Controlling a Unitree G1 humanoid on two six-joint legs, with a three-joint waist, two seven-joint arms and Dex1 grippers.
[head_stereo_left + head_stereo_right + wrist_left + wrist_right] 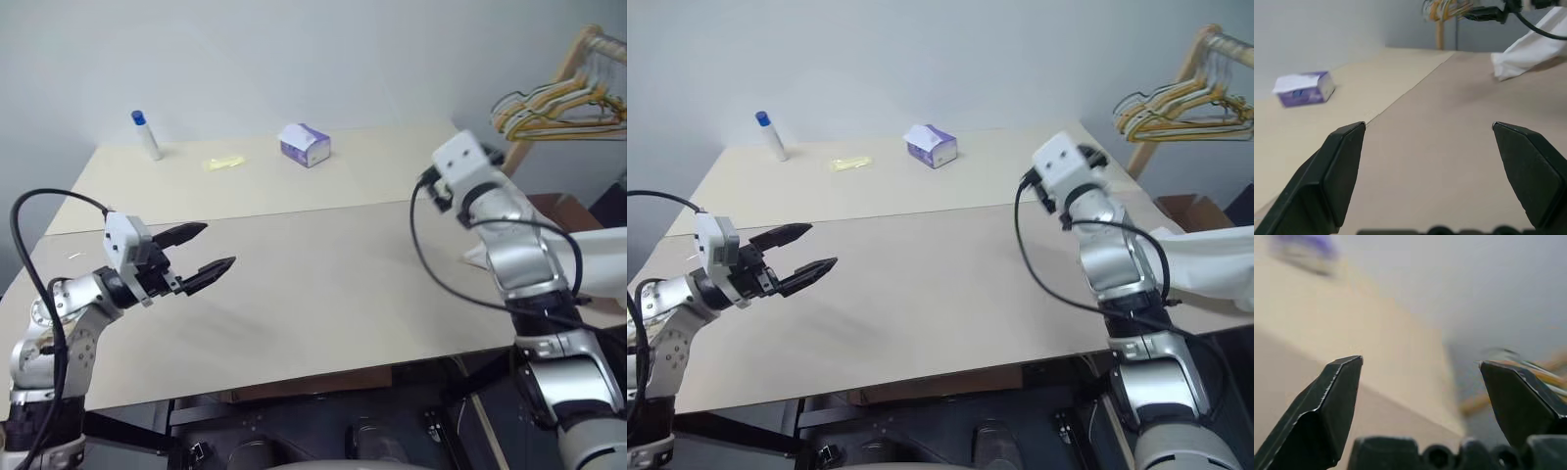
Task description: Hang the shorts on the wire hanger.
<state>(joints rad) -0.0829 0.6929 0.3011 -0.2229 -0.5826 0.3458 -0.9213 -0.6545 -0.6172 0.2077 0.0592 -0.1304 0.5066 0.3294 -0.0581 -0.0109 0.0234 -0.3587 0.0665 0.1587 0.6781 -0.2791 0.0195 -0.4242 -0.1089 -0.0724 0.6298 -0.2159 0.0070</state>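
Across the beige table [294, 284], which serves as the landmark, everything else lies or hovers. Largest after it are the white shorts [1215, 259], heaped at the table's right edge and partly hidden behind the right arm; the left wrist view shows one pale corner of them resting on the tabletop. Beyond the table's far right corner a bunch of pale hangers [558, 108] dangles from a wooden rack [549, 93], off the table altogether. I cannot pick out a single olive wire hanger among them. Over the table's right side, near its far half, floats the right gripper [1420, 382], jaws spread wide and empty. Over the table's near left part hovers the left gripper [214, 253], its black fingers [181, 233] also parted wide, nothing between them. Near the table's far edge sits a small purple-and-white tissue box [305, 145]. Left of that, on the same far strip, lies a yellowish scrap [223, 163], and further left a white tube with a blue cap [146, 134].
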